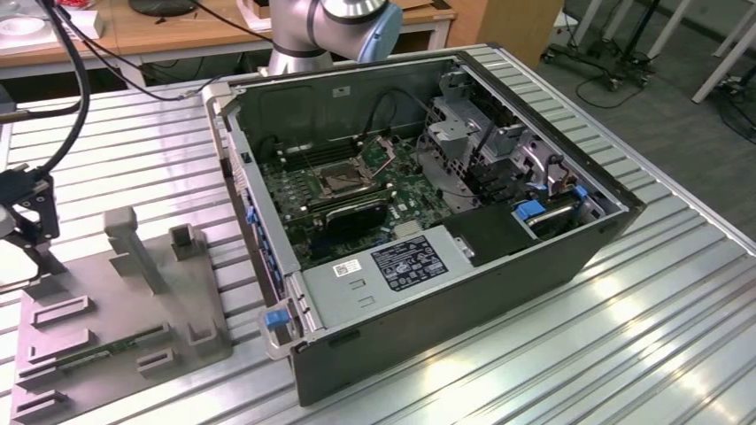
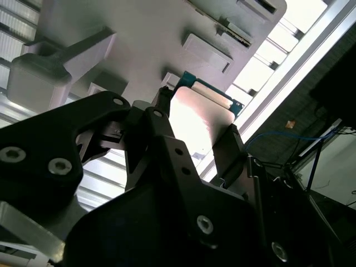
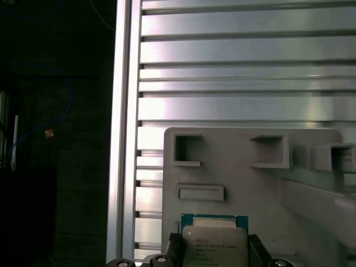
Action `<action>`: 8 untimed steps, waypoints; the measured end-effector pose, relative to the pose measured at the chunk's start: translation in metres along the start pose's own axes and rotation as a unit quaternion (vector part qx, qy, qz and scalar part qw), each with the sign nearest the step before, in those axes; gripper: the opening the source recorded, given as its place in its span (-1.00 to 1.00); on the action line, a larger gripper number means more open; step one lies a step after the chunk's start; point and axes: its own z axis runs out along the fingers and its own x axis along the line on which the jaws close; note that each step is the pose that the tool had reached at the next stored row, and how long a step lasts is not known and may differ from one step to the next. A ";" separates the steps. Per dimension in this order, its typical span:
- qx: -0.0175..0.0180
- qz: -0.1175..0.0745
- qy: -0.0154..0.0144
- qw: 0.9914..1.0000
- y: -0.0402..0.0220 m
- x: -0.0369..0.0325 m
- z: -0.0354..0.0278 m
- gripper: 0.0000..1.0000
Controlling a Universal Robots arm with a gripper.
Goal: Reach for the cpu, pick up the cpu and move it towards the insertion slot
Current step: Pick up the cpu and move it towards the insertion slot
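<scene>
1. gripper (image 2: 196, 127) jaws narrow, pinching the cpu (image 3: 214, 246) by two sides.
2. cpu is over the grey tray (image 3: 261, 194), well apart from the socket (image 1: 343, 180).
3. pick-up step, i judge; the carry calls for a firm, level hold.

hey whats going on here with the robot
The robot's tool is shut on the cpu, gripping two opposite edges, just over the grey tray. The insertion slot sits inside the open computer case, to the exterior view's right of the tray, so the cpu is not near it yet.
</scene>
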 end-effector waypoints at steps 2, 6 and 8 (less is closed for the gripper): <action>0.000 0.000 0.000 1.000 0.0000 -0.0012 0.0000 0.09; 0.000 0.000 0.000 1.000 0.0000 -0.0038 0.0001 0.09; 0.000 0.000 0.000 1.000 0.0000 -0.0047 0.0001 0.09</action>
